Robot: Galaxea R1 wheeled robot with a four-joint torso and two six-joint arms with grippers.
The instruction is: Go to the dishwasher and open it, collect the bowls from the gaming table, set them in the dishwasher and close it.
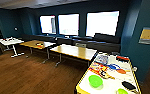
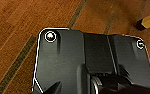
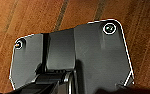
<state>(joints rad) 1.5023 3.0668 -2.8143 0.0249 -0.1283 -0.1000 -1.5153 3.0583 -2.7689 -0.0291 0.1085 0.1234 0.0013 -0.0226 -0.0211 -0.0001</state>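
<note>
Wooden-topped tables (image 1: 74,51) stand before a dark sofa (image 1: 101,42).

wrist plate (image 2: 66,60): dark grey; rounded corners; seemingly metal round fittings

Tabletop (image 1: 131,75): long, narrow, white, yellow-edged.
Larger bowl (image 1: 95,81): lime-green, upright, near the tabletop's close end.
Smaller bowl (image 1: 122,91): lime-green, beside it, partly cut off.
</note>
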